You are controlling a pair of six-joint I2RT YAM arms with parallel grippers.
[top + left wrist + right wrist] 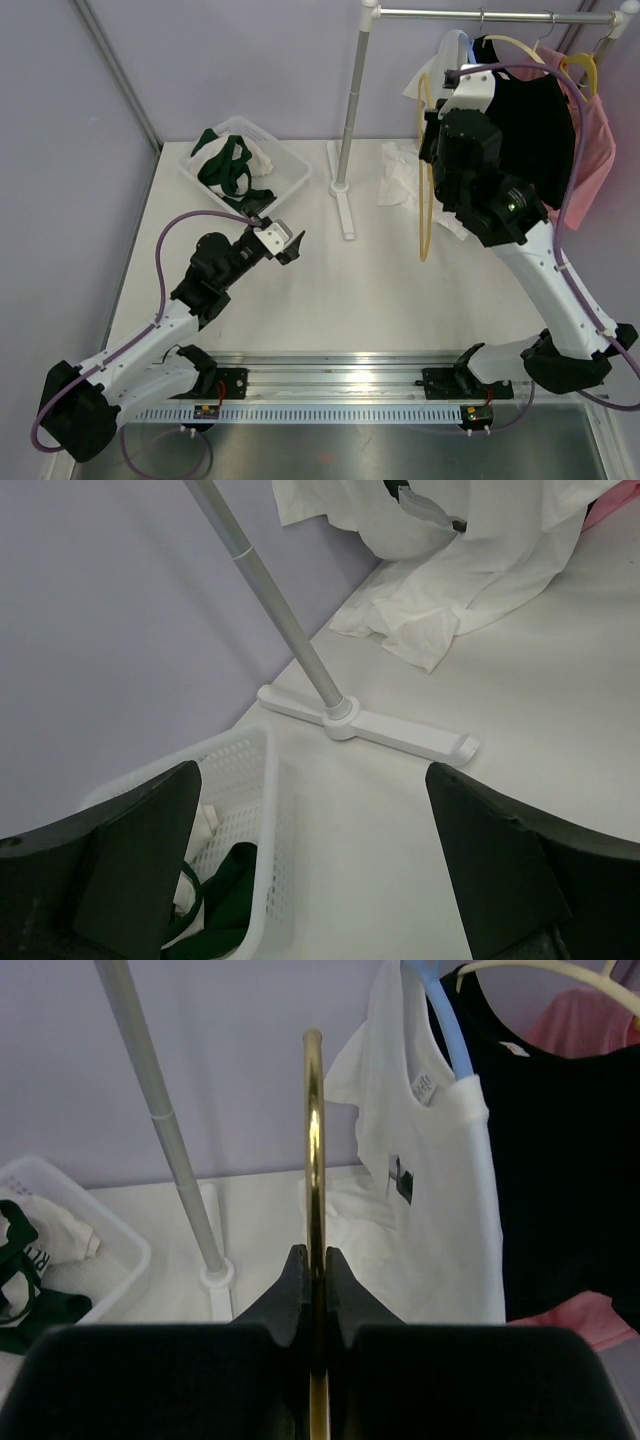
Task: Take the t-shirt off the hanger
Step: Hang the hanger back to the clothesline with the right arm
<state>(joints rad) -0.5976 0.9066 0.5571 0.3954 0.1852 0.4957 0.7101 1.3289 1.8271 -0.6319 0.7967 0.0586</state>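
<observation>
The right arm (540, 260) rears up from its base at the near edge of the tabletop (330, 300). It bends at the elbow and reaches back toward the clothes rail (480, 14), with its wrist turned toward the left side of the rack. Its jaws are pressed together on the thin rim of a yellow hanger (427, 190), which hangs edge-on below the grip, with its lower end well above the tabletop. In the right wrist view the hanger's rim runs straight up out of the closed jaws.

The white t-shirt (440, 1220) hangs just beyond and to the right of that pinched rim, apart from the jaws. A blue hanger (450, 1030) shows at its neck. White cloth (405, 180) lies bunched on the tabletop beneath it, beside the foot of the rack's pole (352, 100). To its right on the rail are a black t-shirt (530, 120) and a pink garment (597, 130).

The left arm (200, 285) lies low and stretched forward over the left of the tabletop, with its wrist near a white basket (290, 165) that holds a green garment (228, 165). Its jaws are spread wide with nothing between them. They point toward the pole's foot, well apart from the white t-shirt.
</observation>
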